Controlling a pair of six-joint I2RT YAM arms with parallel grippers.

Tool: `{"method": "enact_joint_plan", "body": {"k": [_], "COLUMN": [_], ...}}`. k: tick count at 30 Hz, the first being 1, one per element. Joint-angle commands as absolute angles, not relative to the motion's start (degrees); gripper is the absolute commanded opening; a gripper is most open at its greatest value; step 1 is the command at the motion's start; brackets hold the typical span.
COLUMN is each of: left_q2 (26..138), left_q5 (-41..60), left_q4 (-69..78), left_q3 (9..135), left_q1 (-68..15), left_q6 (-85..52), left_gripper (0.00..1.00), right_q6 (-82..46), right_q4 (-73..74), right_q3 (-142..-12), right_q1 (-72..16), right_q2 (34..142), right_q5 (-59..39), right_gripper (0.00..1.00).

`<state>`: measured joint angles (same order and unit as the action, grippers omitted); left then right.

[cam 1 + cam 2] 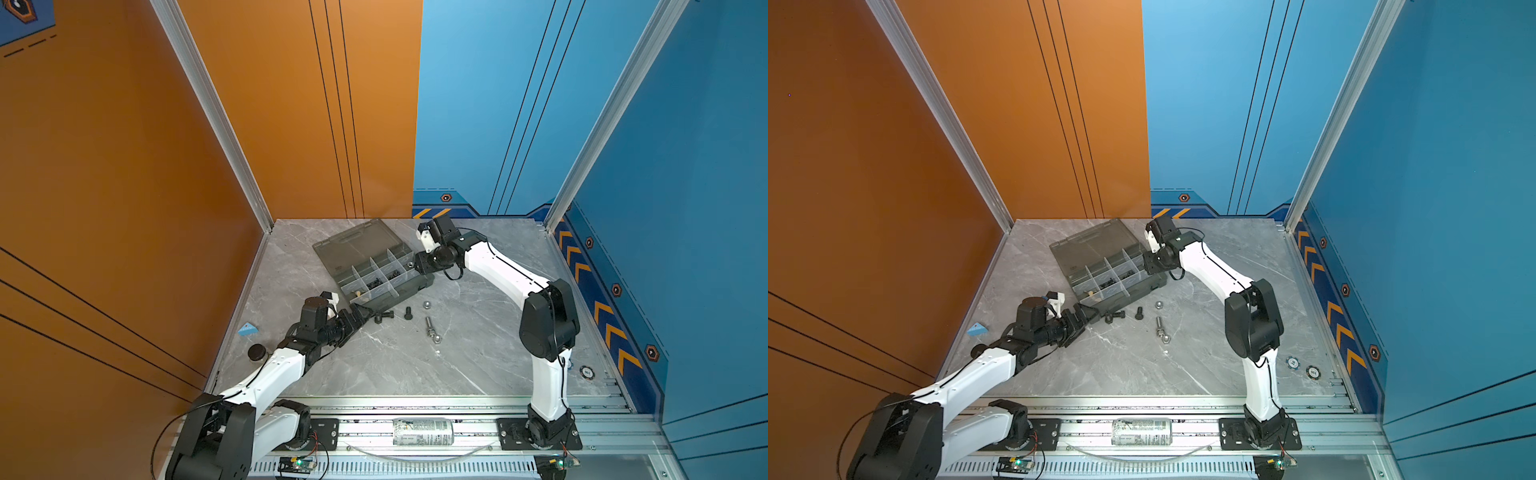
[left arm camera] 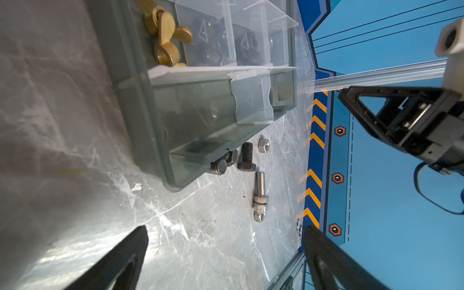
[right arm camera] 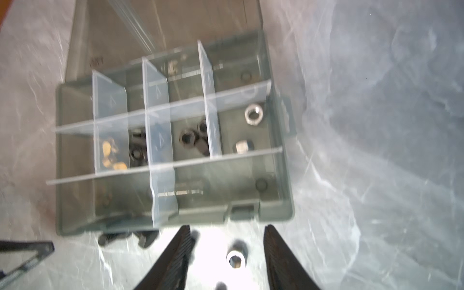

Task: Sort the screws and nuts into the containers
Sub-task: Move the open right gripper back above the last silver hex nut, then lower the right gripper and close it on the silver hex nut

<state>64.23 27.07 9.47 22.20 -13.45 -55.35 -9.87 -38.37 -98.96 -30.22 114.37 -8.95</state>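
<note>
Hazard: silver nut (image 3: pixel 236 258) loose below my right gripper (image 3: pixel 227 227), jaws parted, empty; off-centre pinch could flick it away.

The grey marble-patterned tabletop (image 1: pixel 457 361) is smooth and glossy, with white glare on it in both wrist views. The smoky-grey translucent plastic organizer box (image 2: pixel 190 108) has smooth, faintly shiny walls; its whitish translucent plastic dividers (image 3: pixel 157 82) look frosted. The long silver screw (image 2: pixel 260 183) and the silver hexagonal nut (image 2: pixel 264 145) are bright, polished metal. The short black screw (image 2: pixel 246 158) is dull dark metal, its thread rough. The brass-coloured wing nuts (image 2: pixel 165 32) have a soft yellow sheen. The right gripper (image 3: pixel 227 228) has matt black fingers (image 3: pixel 175 256), finely ribbed.
</note>
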Motion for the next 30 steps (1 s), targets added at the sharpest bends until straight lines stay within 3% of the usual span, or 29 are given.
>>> {"method": "enact_joint_plan", "body": {"k": [1,12,30], "left_q2": [65.3,65.5,65.7], "left_q5": [28.1,28.3,28.8], "left_q4": [9.8,10.2,9.8], "left_q3": [23.3,23.3,23.4], "left_q1": [-13.5,-13.5,-13.6], "left_q6": [-54.9,-54.9,-54.8], "left_gripper": [0.98,0.98,0.98], "right_q6": [-10.0,-12.9,-6.8], "right_q4": [-40.4,-36.9,-34.8], "right_q3": [-93.9,-84.7,-83.2], "right_q1": [-31.3,-33.1,-35.1], "right_q2": [112.6,110.9,115.0], "right_q5": [-7.0,-6.8,-0.4], "right_gripper": [0.50,0.49,0.44]}}
